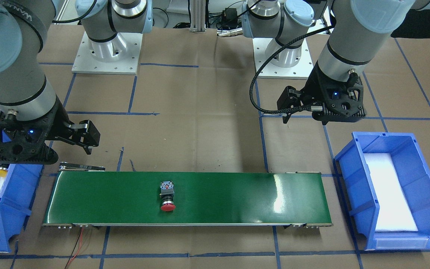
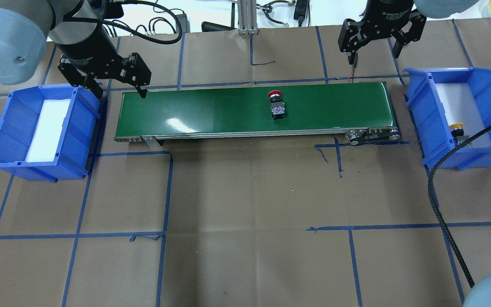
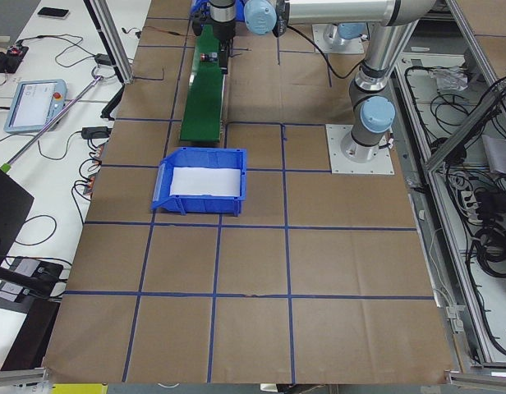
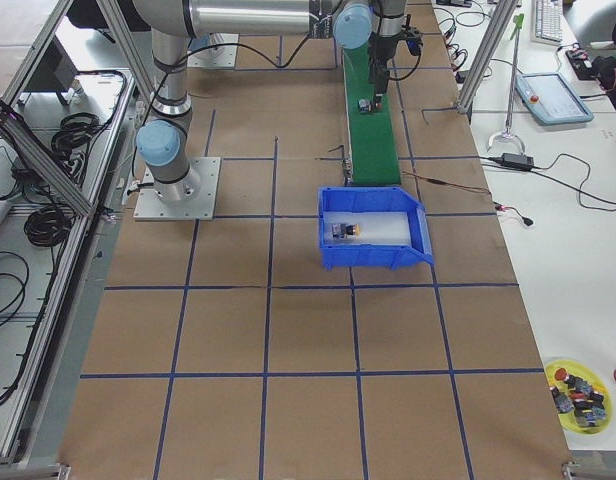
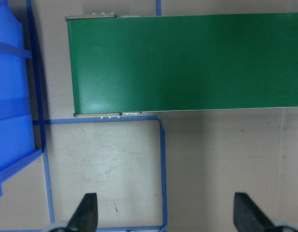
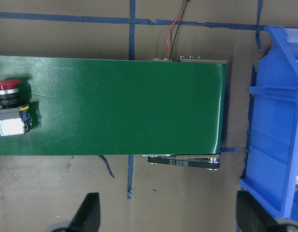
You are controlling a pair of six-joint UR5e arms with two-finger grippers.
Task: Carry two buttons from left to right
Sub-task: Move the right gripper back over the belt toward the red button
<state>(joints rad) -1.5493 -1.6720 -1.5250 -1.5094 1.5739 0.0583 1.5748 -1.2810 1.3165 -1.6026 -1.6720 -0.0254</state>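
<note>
Nearest the overhead camera, plain brown-papered table [image 2: 245, 204] crossed by blue tape lines. Farther off and leftmost, the left bin [image 2: 36, 169], just outboard of the left gripper [image 2: 119, 90]: lined with a white pad, no button showing in it. Left gripper with fingers spread wide, gripping nothing, hanging by the left end of the green belt [image 2: 211, 111]. Well to that gripper's right, past the belt's middle, the red button [image 2: 276, 105]: tipped on its side, long axis across the belt, cap pointing away from the robot, blocky body toward it. Off to the left of the right gripper [image 2: 374, 51] and nearer to it than to the other; likely the right arm's pick. Right gripper also spread wide and bare, up by the belt's right end. Just to its right, the right bin [image 2: 419, 113], white-padded, with the yellow button [image 2: 457, 128] lying toward its robot-side end. One of two seemingly delivered.
</note>
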